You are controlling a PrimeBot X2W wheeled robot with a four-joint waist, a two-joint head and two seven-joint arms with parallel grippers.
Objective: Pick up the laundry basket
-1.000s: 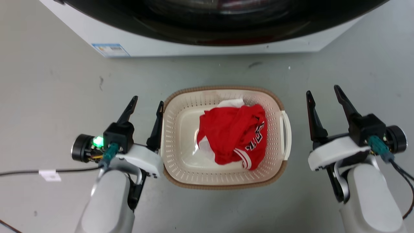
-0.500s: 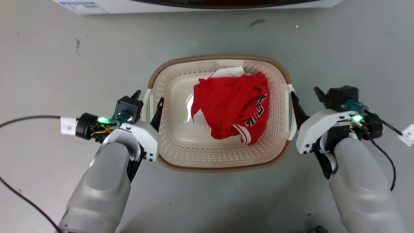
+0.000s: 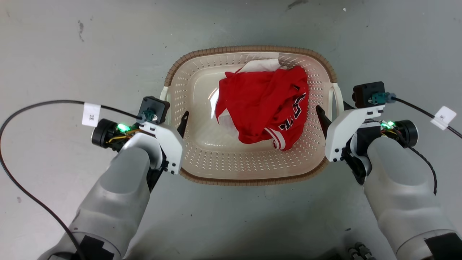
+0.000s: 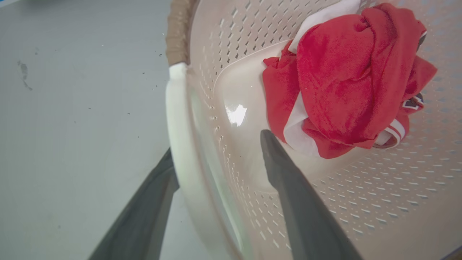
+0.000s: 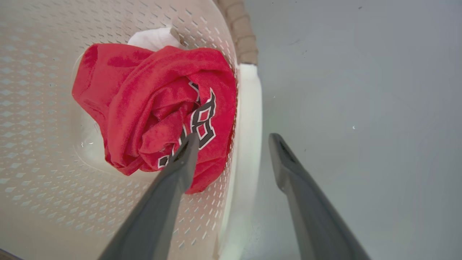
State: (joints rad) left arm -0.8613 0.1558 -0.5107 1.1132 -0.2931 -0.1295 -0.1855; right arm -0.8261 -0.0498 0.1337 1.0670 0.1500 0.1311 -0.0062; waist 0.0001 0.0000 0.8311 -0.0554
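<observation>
The laundry basket [image 3: 252, 49], cream with a brown rim, stands on the grey floor and holds a red garment [image 3: 263, 101]. My left gripper [image 3: 171, 115] is open and straddles the basket's left side. In the left wrist view, one finger lies outside the white loop handle [image 4: 177, 108] and the other inside the perforated wall [image 4: 361, 202]. My right gripper [image 3: 334, 110] is also open, astride the right handle [image 5: 249, 108]. Its inner finger [image 5: 180, 162] hangs inside the basket beside the red garment [image 5: 151, 97], and the outer one is over the floor.
A black cable [image 3: 36, 108] with a white tag [image 3: 91, 114] loops across the floor at the left. Another tagged cable [image 3: 443, 117] runs off to the right. Bare grey floor surrounds the basket on all sides.
The head camera has tilted down, so the washing machine has left the picture. Both grippers have come in and down over the basket's side handles; the right one stood apart a second ago.
</observation>
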